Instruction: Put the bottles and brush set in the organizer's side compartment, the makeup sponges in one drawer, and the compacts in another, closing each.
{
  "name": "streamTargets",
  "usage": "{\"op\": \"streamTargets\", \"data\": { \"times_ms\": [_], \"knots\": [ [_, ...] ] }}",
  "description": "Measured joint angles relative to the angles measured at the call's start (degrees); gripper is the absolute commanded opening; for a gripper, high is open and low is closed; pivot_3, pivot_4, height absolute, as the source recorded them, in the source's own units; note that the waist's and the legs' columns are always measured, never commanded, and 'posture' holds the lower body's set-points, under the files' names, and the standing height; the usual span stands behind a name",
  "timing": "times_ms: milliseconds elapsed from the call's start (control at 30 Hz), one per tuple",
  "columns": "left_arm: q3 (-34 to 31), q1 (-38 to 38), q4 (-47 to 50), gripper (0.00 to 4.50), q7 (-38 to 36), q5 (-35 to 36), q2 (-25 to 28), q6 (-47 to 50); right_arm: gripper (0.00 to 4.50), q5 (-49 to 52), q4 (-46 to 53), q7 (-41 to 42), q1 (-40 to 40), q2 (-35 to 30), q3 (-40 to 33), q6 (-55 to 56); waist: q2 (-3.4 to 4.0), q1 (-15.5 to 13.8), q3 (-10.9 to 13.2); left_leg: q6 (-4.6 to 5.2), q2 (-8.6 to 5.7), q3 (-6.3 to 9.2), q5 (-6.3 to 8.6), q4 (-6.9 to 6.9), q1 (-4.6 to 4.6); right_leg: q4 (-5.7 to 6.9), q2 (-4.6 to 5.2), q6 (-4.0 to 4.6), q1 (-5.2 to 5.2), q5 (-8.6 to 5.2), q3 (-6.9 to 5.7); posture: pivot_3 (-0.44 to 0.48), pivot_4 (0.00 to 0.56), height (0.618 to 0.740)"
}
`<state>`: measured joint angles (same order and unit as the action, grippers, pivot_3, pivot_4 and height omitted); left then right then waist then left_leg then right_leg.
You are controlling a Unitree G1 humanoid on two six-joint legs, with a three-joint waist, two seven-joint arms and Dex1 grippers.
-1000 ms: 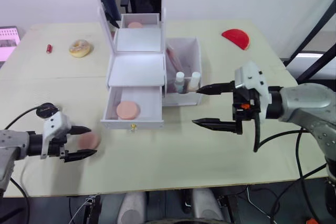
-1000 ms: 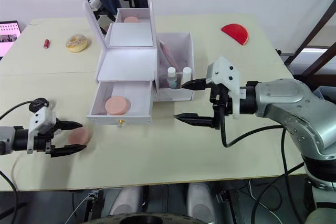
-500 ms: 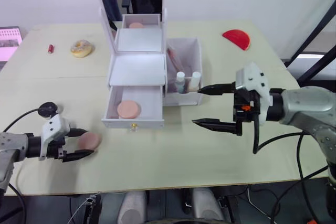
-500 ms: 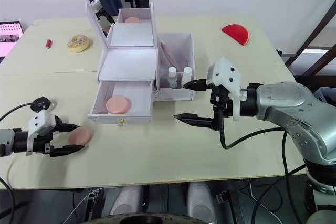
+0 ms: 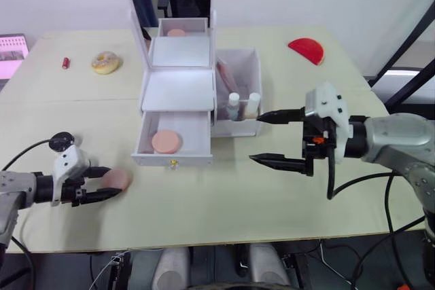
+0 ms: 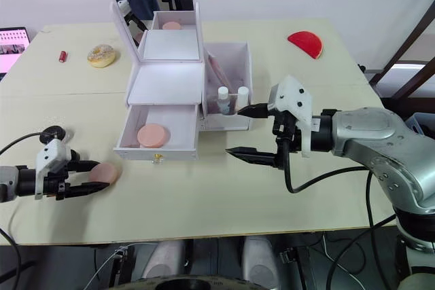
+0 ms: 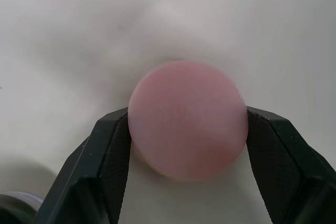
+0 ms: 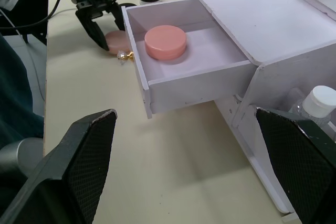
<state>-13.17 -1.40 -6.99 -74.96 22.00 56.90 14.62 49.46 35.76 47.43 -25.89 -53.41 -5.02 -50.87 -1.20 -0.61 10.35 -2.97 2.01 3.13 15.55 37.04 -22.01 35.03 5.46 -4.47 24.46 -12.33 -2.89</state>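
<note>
The white organizer (image 5: 178, 93) stands at 12 o'clock on the table (image 5: 204, 202) — its lower drawer (image 5: 173, 142) pulled out with one pink compact (image 5: 166, 142) inside, and two bottles (image 5: 242, 106) in the side compartment (image 5: 239, 93) (at 3 o'clock of the drawers). At 8 o'clock the left gripper (image 5: 102, 183) is clamped on a second pink compact (image 7: 188, 119); the right gripper (image 5: 266, 138) hangs spread wide at 3 o'clock.

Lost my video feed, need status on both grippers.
Left gripper closed around round pink compact on table. Right gripper open, empty, beside white organizer. Lower drawer open, one compact inside; path clear.
</note>
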Motion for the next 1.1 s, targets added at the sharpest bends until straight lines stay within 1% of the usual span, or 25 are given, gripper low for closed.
{"op": "streamTargets", "data": {
  "times_ms": [100, 267, 367, 500, 600, 700, 900, 1033, 1100],
  "knots": [
    [-2.88, 0.64, 3.23, 2.67, 0.10, 1.77, 2.73, 3.10, 4.50, 0.28, 0.00, -0.17, 0.25, 0.00, -0.06, 0.00, -0.01, -0.04, 0.01, 0.00, 0.00, 0.00, 0.00, 0.00, -0.02, -0.02, 0.01, 0.00, 0.01, 0.00, 0.00, 0.000, 0.150, 0.739],
    [-6.48, 8.78, 6.84, 2.67, -0.37, 5.83, 8.95, 9.91, 4.50, 0.36, 0.05, -0.76, 0.66, 0.06, -0.24, 0.01, -0.02, -0.04, 0.02, 0.00, -0.01, 0.04, 0.00, 0.01, -0.07, -0.06, 0.00, -0.03, 0.02, -0.02, -0.04, 0.000, 0.150, 0.739],
    [-5.14, 17.31, 6.98, 2.67, -1.35, 7.51, 10.41, 12.64, 4.50, 0.37, 0.05, -1.33, 1.00, 0.34, -0.35, 0.01, -0.01, -0.06, 0.02, 0.00, -0.01, 0.05, 0.00, -0.01, -0.08, -0.06, -0.01, -0.02, 0.02, -0.01, -0.05, 0.000, 0.150, 0.739],
    [0.85, 26.75, 6.21, 2.67, -4.08, 8.63, 10.10, 14.87, 4.50, 0.42, 0.13, -2.05, 1.33, 0.59, -0.42, 0.00, -0.02, 0.00, 0.03, 0.01, -0.02, 0.05, 0.00, -0.01, -0.10, -0.04, -0.03, 0.05, 0.01, 0.03, -0.04, 0.000, 0.150, 0.739],
    [7.00, 36.35, 4.16, 2.67, -6.78, 8.68, 6.76, 16.93, 4.50, 0.58, 0.35, -2.54, 1.86, 0.57, -0.80, -0.01, -0.06, -0.17, 0.01, 0.02, -0.03, 0.11, -0.01, 0.04, -0.16, -0.02, -0.06, 0.05, -0.01, 0.04, -0.04, 0.000, 0.150, 0.739],
    [12.53, 42.43, 3.32, 2.67, -9.63, 8.42, 3.34, 18.12, 4.50, 0.85, 1.09, -3.29, 2.74, 0.59, -1.09, -0.01, -0.08, -0.07, 0.00, 0.02, -0.05, 0.12, -0.01, 0.07, -0.17, -0.02, -0.06, 0.07, -0.02, 0.05, -0.01, 0.000, 0.150, 0.739],
    [20.99, 46.76, 0.88, 2.67, -13.20, 5.02, -3.57, 17.10, 4.50, 1.61, 3.04, -6.11, 4.84, 0.64, -2.27, -0.22, -0.09, 0.20, 0.01, 0.03, -0.04, 0.19, -0.02, 0.05, -0.16, 0.01, -0.13, 0.06, -0.01, 0.04, 0.00, 0.000, 0.150, 0.739],
    [23.62, 48.92, -0.21, 2.67, -13.29, 2.87, -8.06, 15.85, 4.50, 3.44, 4.84, -8.29, 5.62, 0.65, -3.19, -1.31, -0.11, 0.01, 0.01, 0.03, -0.04, 0.19, -0.02, 0.09, -0.18, 0.01, -0.12, 0.06, -0.02, 0.04, 0.01, 0.000, 0.150, 0.739],
    [23.98, 49.03, -0.12, 2.67, -13.33, 2.26, -9.16, 15.85, 4.50, 4.20, 5.44, -9.23, 6.17, 0.63, -4.03, -1.59, -0.11, 0.07, 0.01, 0.03, -0.04, 0.19, -0.02, 0.08, -0.18, 0.01, -0.12, 0.06, -0.02, 0.04, 0.02, 0.000, 0.150, 0.739]
  ]
}}
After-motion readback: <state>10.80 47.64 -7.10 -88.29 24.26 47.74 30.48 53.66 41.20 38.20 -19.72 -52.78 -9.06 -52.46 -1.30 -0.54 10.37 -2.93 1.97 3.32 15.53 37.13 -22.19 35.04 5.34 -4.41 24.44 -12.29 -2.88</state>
